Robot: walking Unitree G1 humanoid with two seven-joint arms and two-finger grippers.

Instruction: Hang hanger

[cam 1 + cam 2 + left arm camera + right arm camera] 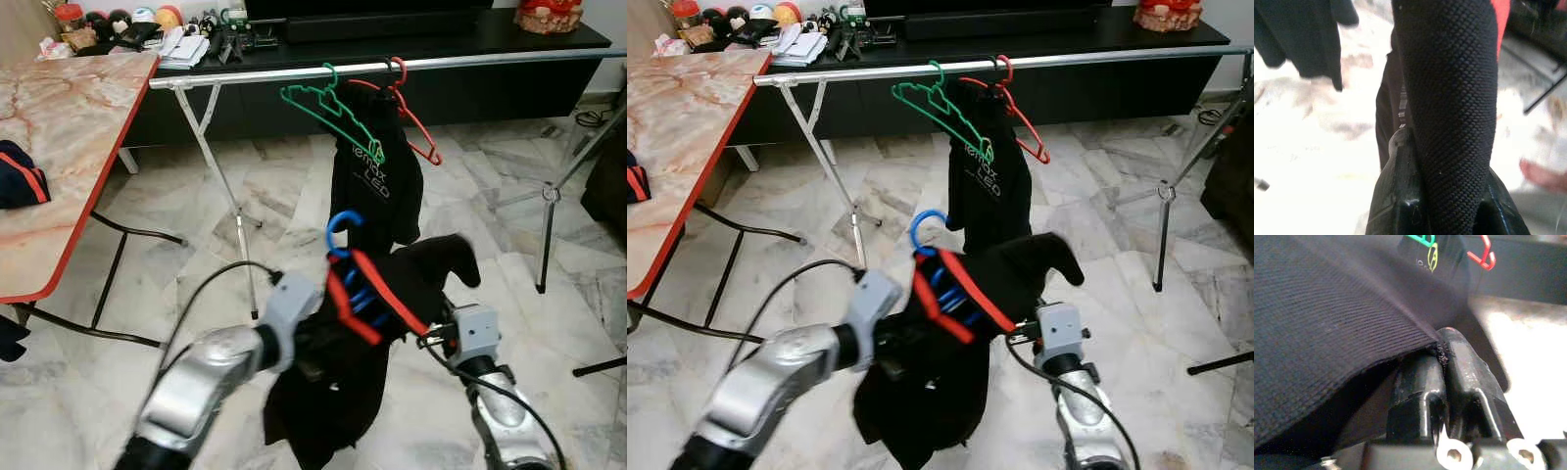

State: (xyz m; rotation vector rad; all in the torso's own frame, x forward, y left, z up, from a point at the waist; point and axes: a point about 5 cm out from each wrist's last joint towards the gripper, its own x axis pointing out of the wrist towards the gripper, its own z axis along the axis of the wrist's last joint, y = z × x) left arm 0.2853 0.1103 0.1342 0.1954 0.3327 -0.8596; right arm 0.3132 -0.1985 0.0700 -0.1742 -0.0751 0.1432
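Home living room: marble floor (294, 196), cluttered sideboard (392, 49).

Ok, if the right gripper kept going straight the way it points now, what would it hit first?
Probably the black shirt on the rail, beside the red hanger it hangs on. The right gripper, shut on the black garment, points toward it; depth is unclear.

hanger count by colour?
Green hanger: 1, empty, on the rail
Red hanger: 1, on the rail, carrying a black shirt
Blue hanger: 1, in the held black garment
Total: 3
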